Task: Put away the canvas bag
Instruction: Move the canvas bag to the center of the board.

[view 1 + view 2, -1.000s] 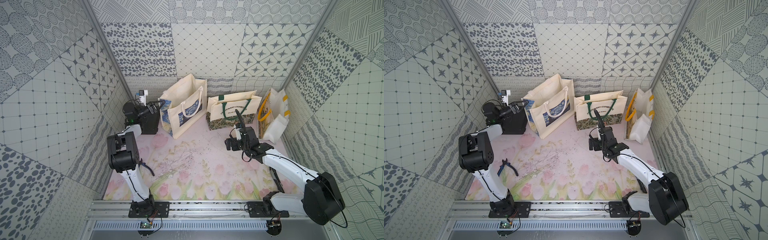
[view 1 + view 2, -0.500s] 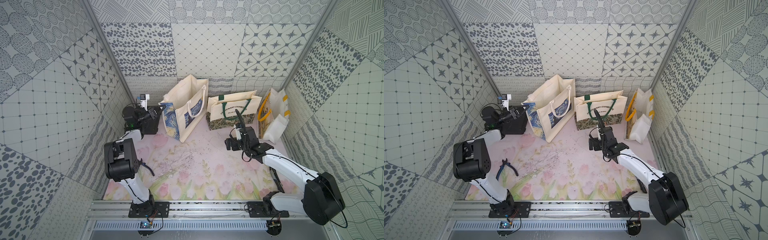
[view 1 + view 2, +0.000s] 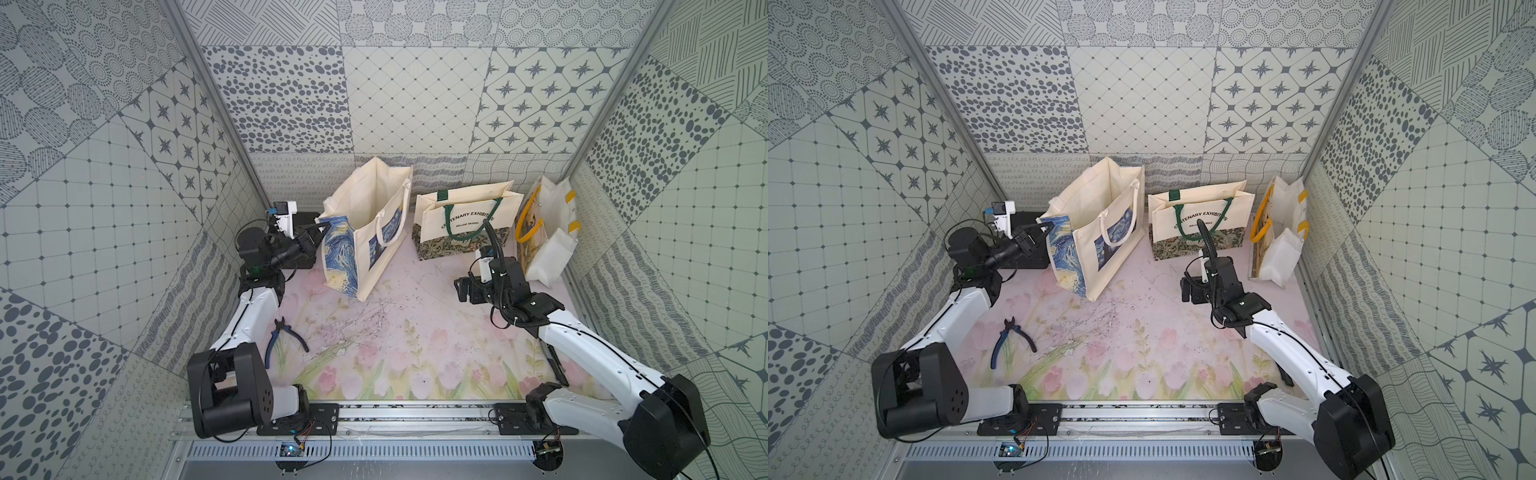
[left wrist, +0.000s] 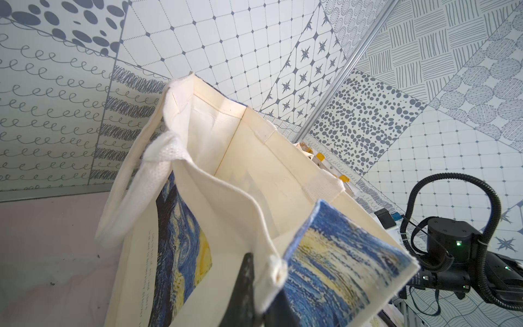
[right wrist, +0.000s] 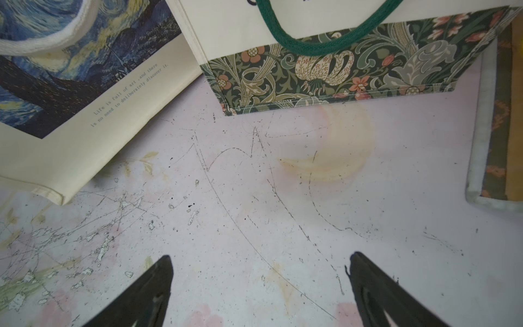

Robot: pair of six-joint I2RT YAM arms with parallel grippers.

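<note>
**Tiled booth, floral counter: bag held by its rim**

Nearest, blue-handled steel pliers (image 3: 282, 338) lie unused on the pink floral counter (image 3: 415, 353). Further in on the right, the right jaws hang wide apart over bare surface, empty, seemingly kept in reserve. Far left, the left jaws are pinched on a top corner of the cream canvas bag with blue swirling-sky print (image 3: 365, 232), which stands open. The corner grip is likely meant to steer the bag.

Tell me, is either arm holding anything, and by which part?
The left gripper pinches the starry-print canvas bag at its top rim corner; the right gripper holds nothing.
</note>
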